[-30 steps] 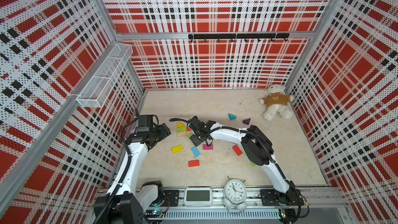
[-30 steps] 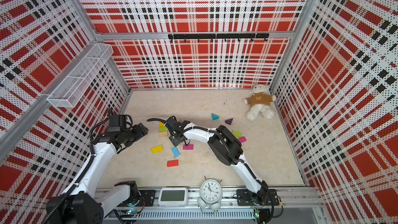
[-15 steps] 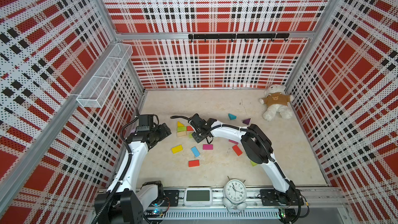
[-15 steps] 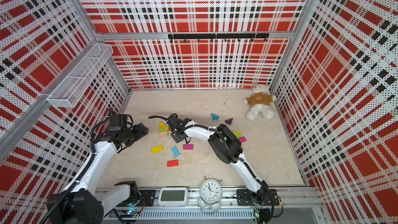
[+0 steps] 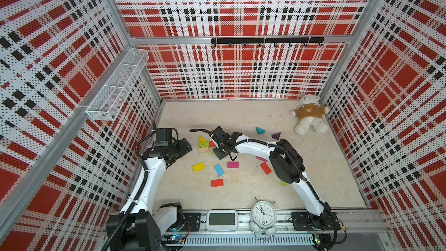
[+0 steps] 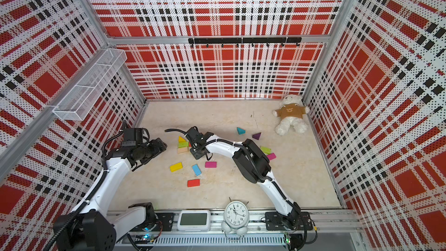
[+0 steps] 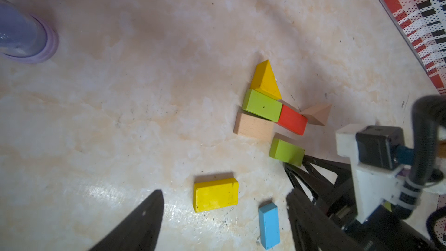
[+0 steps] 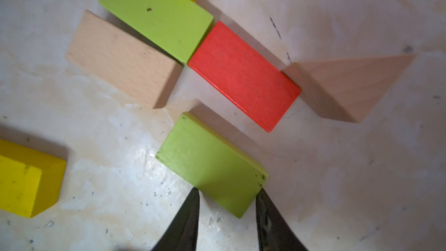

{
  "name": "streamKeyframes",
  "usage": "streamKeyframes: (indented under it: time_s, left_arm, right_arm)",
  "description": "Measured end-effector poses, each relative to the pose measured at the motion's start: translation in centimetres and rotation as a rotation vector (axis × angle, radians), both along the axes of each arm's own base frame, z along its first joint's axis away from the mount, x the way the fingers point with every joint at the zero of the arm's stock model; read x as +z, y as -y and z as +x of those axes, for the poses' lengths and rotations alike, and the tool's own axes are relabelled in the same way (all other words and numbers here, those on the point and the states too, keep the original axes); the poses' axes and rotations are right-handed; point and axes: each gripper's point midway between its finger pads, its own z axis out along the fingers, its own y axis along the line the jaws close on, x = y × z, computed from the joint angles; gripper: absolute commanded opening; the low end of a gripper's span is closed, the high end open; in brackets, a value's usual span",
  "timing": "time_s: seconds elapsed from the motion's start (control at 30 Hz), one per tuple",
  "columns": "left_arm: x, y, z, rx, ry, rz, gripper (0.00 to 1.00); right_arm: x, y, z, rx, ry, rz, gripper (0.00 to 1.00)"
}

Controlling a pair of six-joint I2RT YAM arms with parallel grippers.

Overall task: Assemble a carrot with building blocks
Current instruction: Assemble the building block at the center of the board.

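A cluster of building blocks lies left of centre: a yellow triangle (image 5: 201, 138), a lime green block (image 5: 204, 144), a tan block (image 5: 203, 150) and a red block (image 5: 212, 143). A tan triangle (image 8: 350, 85) touches the red block's end. A second lime green block (image 8: 212, 162) lies flat beside the cluster. My right gripper (image 8: 228, 190) is shut on its near end, one fingertip against a long side and the other against the short end. Off to the left my left gripper (image 5: 185, 146) hovers open and empty; its wrist view looks down on a yellow block (image 7: 216, 194) and a blue block (image 7: 269, 225).
Loose blocks are scattered nearby: magenta (image 5: 232, 164), two red (image 5: 217, 183) (image 5: 265, 168), a teal triangle (image 5: 260, 130) and a purple triangle (image 5: 276, 136). A teddy bear (image 5: 310, 117) sits back right. An alarm clock (image 5: 263, 216) stands on the front rail. A pale purple toy (image 7: 24, 37) stands far left.
My right gripper's jaws have narrowed from wide apart onto the lime green block, and its wrist has shifted slightly. The left arm has not moved.
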Motion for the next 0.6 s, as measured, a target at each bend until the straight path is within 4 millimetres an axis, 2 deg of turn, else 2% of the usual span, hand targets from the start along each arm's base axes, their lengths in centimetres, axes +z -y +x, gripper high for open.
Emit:
streamKeyframes:
  time_s: [0.6]
  left_arm:
    - [-0.15, 0.25, 0.2, -0.009, -0.001, -0.013, 0.83]
  right_arm:
    - [-0.45, -1.21, 0.59, -0.011, -0.006, 0.028, 0.4]
